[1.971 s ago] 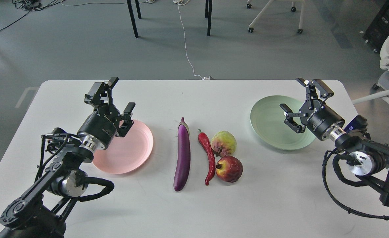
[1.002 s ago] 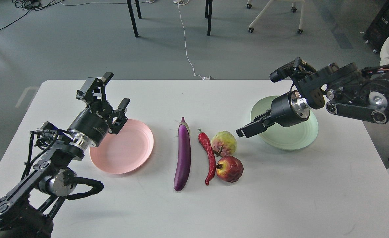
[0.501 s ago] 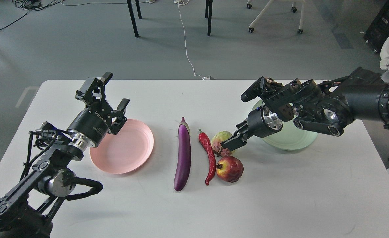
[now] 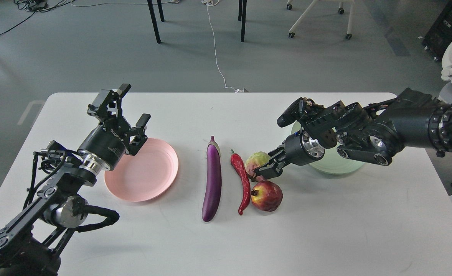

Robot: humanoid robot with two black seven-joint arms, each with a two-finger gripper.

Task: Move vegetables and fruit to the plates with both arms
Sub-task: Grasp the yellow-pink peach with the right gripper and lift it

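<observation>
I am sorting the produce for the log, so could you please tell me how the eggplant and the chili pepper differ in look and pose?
The eggplant is glossy purple and smooth; the chili pepper is red and wrinkled. The eggplant is longer and much thicker than the thin chili pepper. The eggplant lies nearly straight, the chili pepper curves. Both lie side by side on the white table, stems pointing away, untouched by either gripper.
</observation>
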